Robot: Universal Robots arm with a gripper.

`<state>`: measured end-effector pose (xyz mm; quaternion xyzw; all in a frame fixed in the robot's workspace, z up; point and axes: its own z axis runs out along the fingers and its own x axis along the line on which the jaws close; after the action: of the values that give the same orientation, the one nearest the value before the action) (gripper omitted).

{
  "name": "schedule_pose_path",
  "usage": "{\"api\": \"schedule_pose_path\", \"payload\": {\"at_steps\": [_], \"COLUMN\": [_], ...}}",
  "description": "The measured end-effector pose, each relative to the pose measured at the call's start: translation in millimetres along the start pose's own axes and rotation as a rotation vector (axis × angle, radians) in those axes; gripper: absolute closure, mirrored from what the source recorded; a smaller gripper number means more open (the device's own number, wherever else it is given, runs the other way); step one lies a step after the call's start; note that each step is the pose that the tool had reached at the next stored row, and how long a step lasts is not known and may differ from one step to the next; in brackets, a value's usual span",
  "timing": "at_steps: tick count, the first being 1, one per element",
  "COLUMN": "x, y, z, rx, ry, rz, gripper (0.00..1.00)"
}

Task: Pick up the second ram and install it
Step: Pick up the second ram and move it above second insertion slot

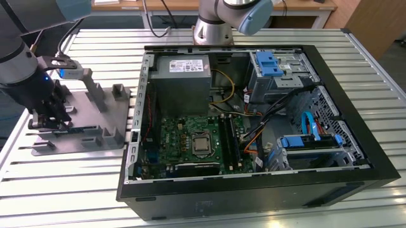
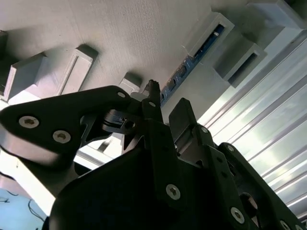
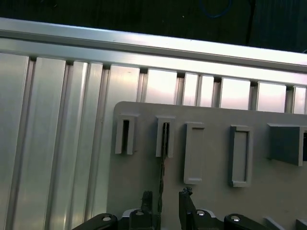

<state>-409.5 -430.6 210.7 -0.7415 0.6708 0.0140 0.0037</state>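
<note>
Arm's claw point(image 1: 49, 124) is down low over the grey plate point(image 1: 79, 144), on the slatted metal desk point(image 1: 63, 190)

- Claw state: open, holding nothing. In the first wrist view its two fingers point(image 3: 147, 199) stand either side of the ram point(image 3: 162, 172), with a gap showing on both sides, so no contact that I can see
- Ram: stands on edge on the plate, a thin dark stick running straight out ahead from between the fingers. Its far end sits in a slotted grey post point(image 3: 165, 136) ahead of the claw
- Second wrist view: claw point(image 2: 166, 103) close over the plate point(image 2: 120, 38). The ram's blue-green face with dark chips point(image 2: 192, 61) runs away from the fingertips into the same post point(image 2: 211, 33)
- More grey posts and open-topped blocks stand in a row beside that post, on both sides of the ram's line
- Beyond the plate edge, ahead of the claw point(image 3: 165, 201), bare desk ribs point(image 3: 57, 120)
- Open PC case point(image 1: 254, 190) lies on the desk well away from the claw, on the far side of the plate from it. Green motherboard point(image 1: 178, 137) faces up inside
</note>
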Motion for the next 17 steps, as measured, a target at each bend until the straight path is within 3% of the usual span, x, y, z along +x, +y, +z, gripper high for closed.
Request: {"api": "schedule_pose_path", "payload": {"at_steps": [11, 17], "x": [2.2, 2.2], "y": [-3.3, -3.3], "z": [19.7, 19.9], "rx": [-0.0002, -0.0003], "ry": [0.0001, 0.0002], "rz": [-0.005, -0.005], "gripper": [0.64, 0.64]}}
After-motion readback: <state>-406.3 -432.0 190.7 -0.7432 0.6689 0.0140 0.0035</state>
